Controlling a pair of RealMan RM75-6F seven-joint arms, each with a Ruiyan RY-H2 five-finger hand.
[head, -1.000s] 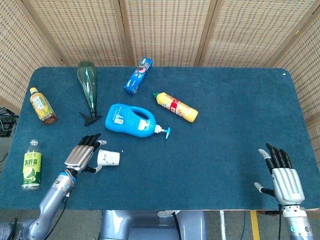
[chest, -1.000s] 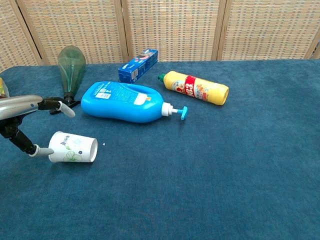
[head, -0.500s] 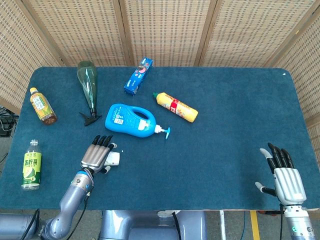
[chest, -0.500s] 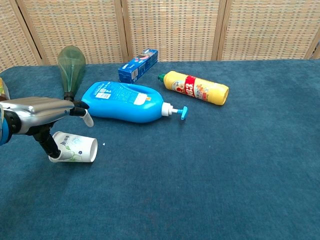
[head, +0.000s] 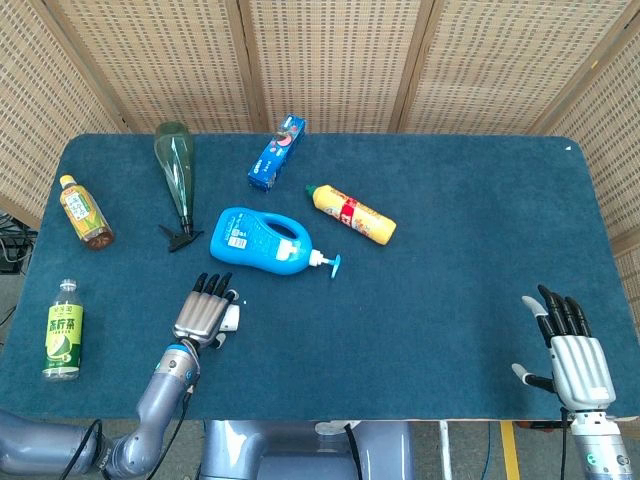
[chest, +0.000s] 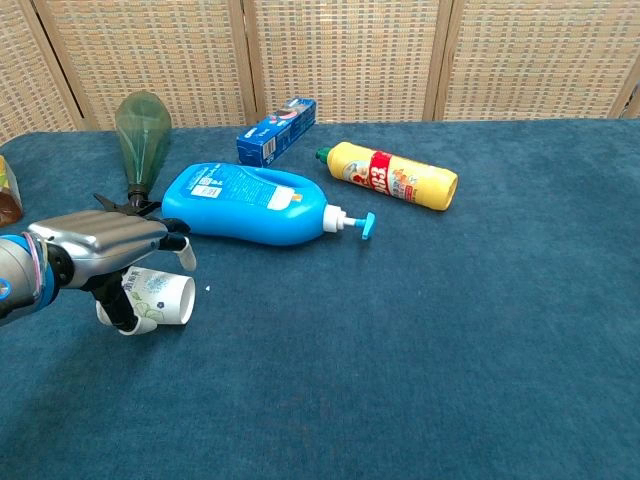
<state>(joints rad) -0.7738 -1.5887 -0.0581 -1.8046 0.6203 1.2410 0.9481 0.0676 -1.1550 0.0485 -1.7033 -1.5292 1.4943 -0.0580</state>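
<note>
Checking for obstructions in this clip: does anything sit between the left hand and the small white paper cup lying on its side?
Nothing visible does. The left hand is right over the small white paper cup with a green print, fingers reaching across it. The blue pump bottle lies beyond, apart from the cup.

On the blue tabletop (head: 450, 250), the left hand (head: 201, 315) lies over a white paper cup (head: 230, 318), its dark fingers (head: 213, 285) stretched toward the blue pump bottle (head: 258, 240) just beyond. The right hand (head: 572, 352) hovers near the front right edge, fingers apart, holding nothing. A yellow bottle (head: 351, 213), a toothpaste box (head: 277, 152), a green glass bottle (head: 176, 170) and two tea bottles (head: 86, 213) (head: 63, 330) lie scattered about.
</note>
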